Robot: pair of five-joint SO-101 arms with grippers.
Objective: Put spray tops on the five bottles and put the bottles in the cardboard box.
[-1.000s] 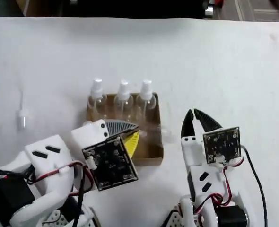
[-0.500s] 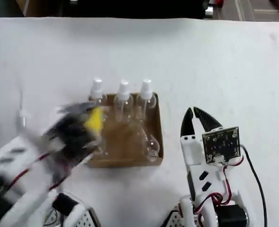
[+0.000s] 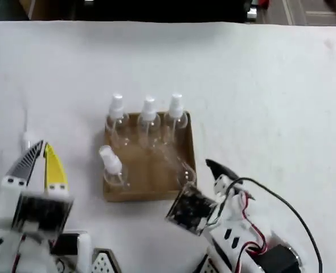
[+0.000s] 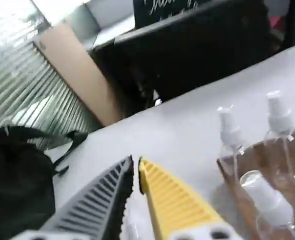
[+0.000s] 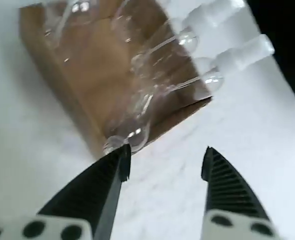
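Four bottles with white spray tops stand upright in the cardboard box [image 3: 145, 195]: a row of three [image 3: 149, 122] along its far wall, and a fourth capped bottle [image 3: 111, 169] in the near left corner, apart from the row. The fifth, untopped bottle [image 3: 183, 169] is clear and has no cap; it lies tilted in the near right corner of the box, one end up at the rim. On the white table [image 3: 259, 85], left of the box and well apart from it, lies a loose spray top [image 3: 27, 140] with its thin tube pointing away toward the far side. The left end effector [image 3: 41, 147] hovers over the table just beside that loose spray top, its grey and yellow fingers drawn almost together with only a slit between them and nothing held; its wrist view has the same narrow slit at the tips, with capped bottles and the brown box off to one side. The right end effector [image 5: 166, 154] is low at the near right corner of the box with its black fingers spread wide and nothing between them. In its wrist view one fingertip [image 5: 121, 156] sits right at the rounded end of the untopped bottle where it meets the box rim, though whether they touch cannot be told, while the other finger is over bare table outside the box.
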